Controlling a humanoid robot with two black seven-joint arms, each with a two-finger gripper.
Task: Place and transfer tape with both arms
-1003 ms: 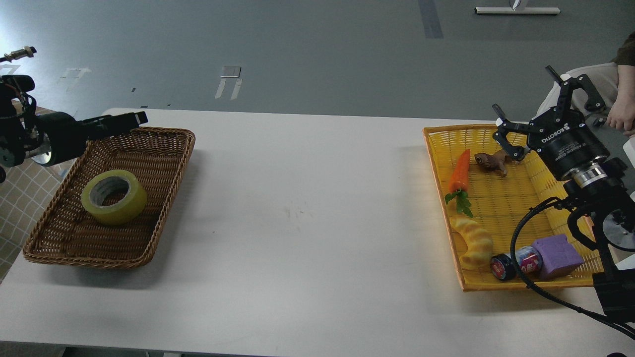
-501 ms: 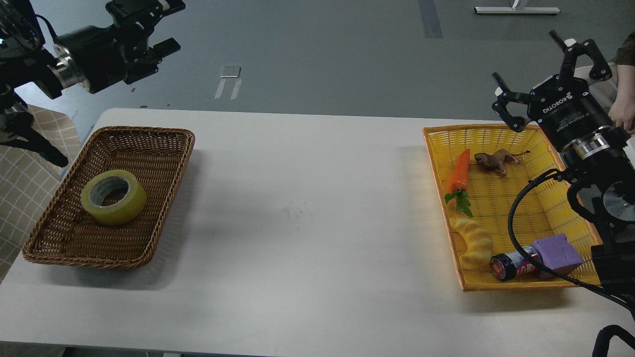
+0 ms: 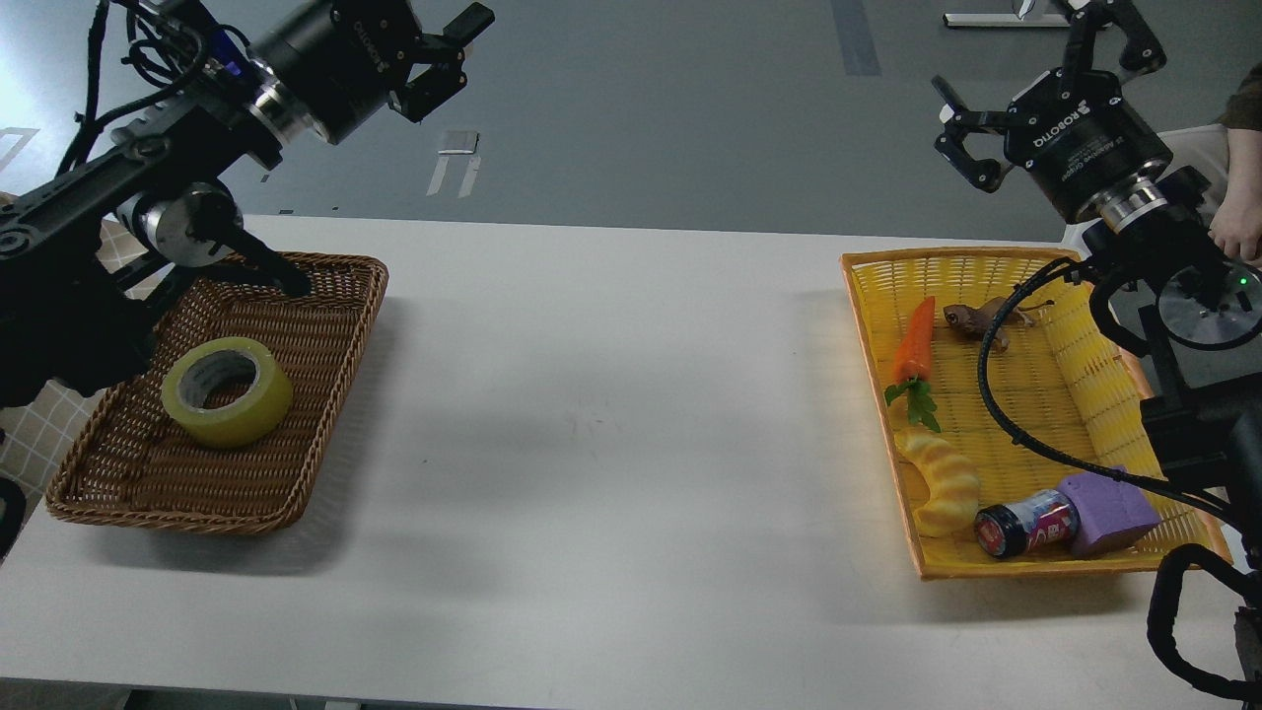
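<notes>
The tape [image 3: 227,391], a thick yellow roll with a grey-white core, lies flat in the brown wicker basket [image 3: 325,325] at the table's left. My left gripper [image 3: 455,56] is open and empty, raised high above and beyond the basket's far right corner, well clear of the tape. My right gripper [image 3: 1008,49] is open and empty, raised high above the far edge of the yellow tray [image 3: 877,325] at the right. Both arms are lifted off the table.
The yellow tray holds a toy carrot [image 3: 914,340], a brown toy animal [image 3: 976,320], a yellow twisted bread toy [image 3: 942,481], a small dark jar [image 3: 1025,523] and a purple block [image 3: 1109,511]. A person's hand [image 3: 1237,222] shows at the right edge. White table [image 3: 611,424] lies between basket and tray.
Both arms have risen. The left gripper swung up from beside the basket and moved right. The right gripper lifted higher above the yellow tray. The tape has not moved.
</notes>
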